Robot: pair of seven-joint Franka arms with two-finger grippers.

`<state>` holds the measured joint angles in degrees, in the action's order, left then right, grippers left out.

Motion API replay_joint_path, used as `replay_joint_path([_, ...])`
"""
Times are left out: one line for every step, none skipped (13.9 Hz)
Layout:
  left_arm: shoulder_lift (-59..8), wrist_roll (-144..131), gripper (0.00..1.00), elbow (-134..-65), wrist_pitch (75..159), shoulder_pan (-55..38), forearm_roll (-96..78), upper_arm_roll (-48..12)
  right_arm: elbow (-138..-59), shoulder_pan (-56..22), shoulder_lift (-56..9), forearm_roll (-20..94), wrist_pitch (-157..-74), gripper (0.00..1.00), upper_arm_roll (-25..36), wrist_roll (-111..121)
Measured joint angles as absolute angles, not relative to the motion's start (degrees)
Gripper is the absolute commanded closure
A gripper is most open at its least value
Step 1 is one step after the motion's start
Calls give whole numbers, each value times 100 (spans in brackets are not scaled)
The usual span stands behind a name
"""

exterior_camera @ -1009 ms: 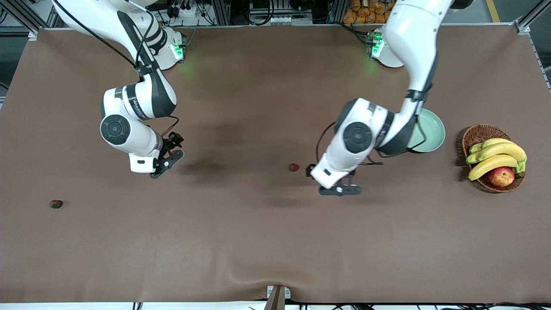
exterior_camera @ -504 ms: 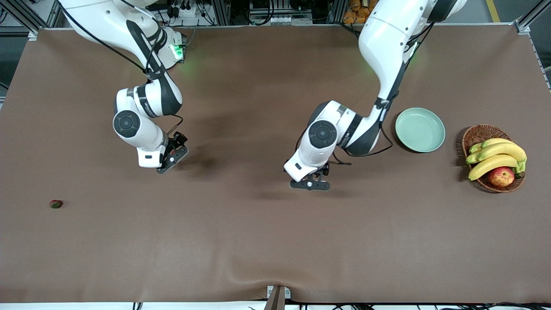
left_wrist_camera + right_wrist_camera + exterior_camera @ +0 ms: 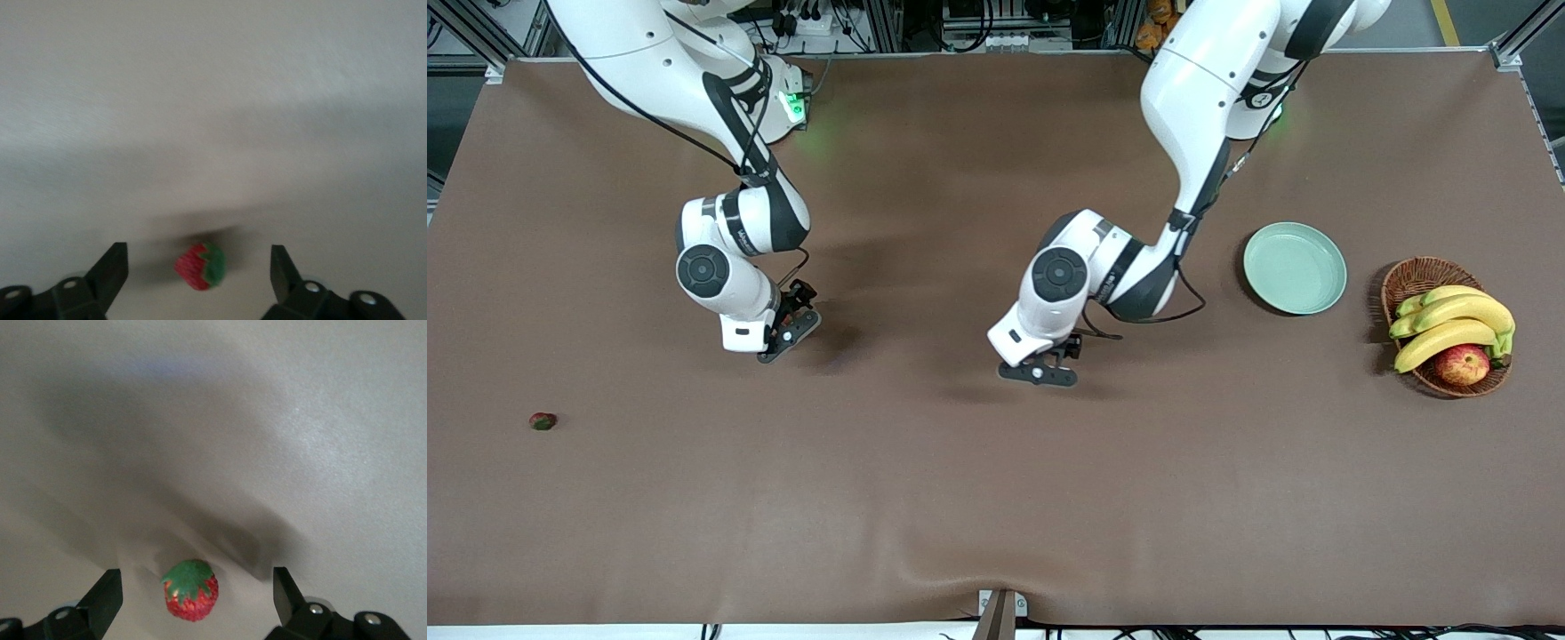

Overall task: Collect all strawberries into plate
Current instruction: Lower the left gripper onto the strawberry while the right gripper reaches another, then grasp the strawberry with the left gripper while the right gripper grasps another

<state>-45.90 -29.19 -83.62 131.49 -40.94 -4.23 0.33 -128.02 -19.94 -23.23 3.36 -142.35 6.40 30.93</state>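
Lining up on two strawberries: one (image 3: 201,266) sits between my left gripper's (image 3: 199,270) parted fingers mid-table, another (image 3: 191,589) between my right gripper's (image 3: 197,593) parted fingers. A third strawberry (image 3: 542,420) lies near the right arm's edge. An off-centre close could roll either berry. Open table surrounds the empty plate (image 3: 1295,268).
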Motion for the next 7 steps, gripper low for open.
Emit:
replay_joint_path([-4609,-2928,20,-8362,13149,-4146,-423,34,-12802,-1967,-2323,336,-14234,39,640,3093])
replay_joint_path([-4624,-2931,21,-8362,13149,-4168,-423,35,-12802,-1953,-2323,336,-14230,78,640,3094])
replay_joint_path([-4635,-2931,22,-8362,13149,-4168,-423,40,-12802,-1949,-2323,336,-14227,99,640,3094])
replay_joint_path([-4642,-2929,27,-8363,13149,-4164,-423,50,-12802,-1949,-2323,336,-14225,100,639,3094])
replay_joint_path([-4646,-2925,32,-8366,13148,-4159,-423,60,-12802,-1949,-2323,336,-14225,100,638,3094])
replay_joint_path([-4654,-2924,35,-8372,13146,-4156,-423,66,-12802,-1949,-2323,336,-14220,100,638,3094])
replay_joint_path([-4667,-2921,36,-8380,13146,-4156,-423,71,-12802,-1949,-2323,336,-14207,100,638,3094])
